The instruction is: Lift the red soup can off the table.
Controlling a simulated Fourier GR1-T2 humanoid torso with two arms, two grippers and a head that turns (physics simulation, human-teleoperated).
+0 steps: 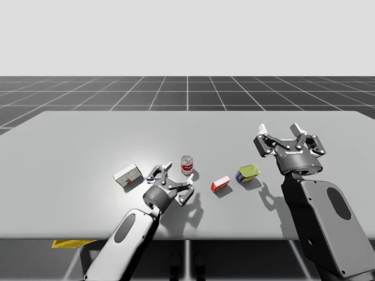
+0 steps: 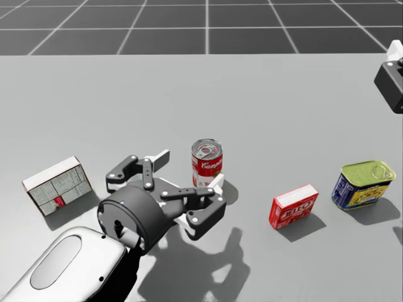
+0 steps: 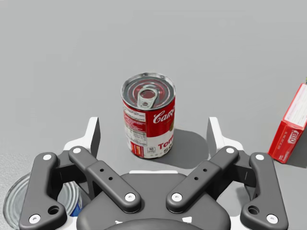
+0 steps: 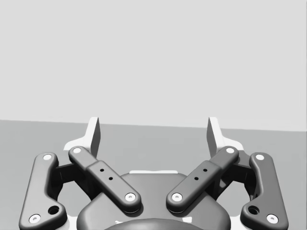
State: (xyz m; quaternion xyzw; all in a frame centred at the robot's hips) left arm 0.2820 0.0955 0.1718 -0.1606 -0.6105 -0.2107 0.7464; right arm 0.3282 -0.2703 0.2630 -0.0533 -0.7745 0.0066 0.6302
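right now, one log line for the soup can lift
red soup can: upright on table | left gripper: open, can just ahead of it | right gripper: open, off to side

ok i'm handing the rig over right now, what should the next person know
Left gripper: open, low over the table, pointed at the red soup can.
Right gripper: open, holding nothing, raised over the table's right side.
Can: upright on the table, in line with the gap between the left fingers, not touched.
Done: the left gripper is lined up on the can.
Left: probably ease forward, close on the can, lift it.
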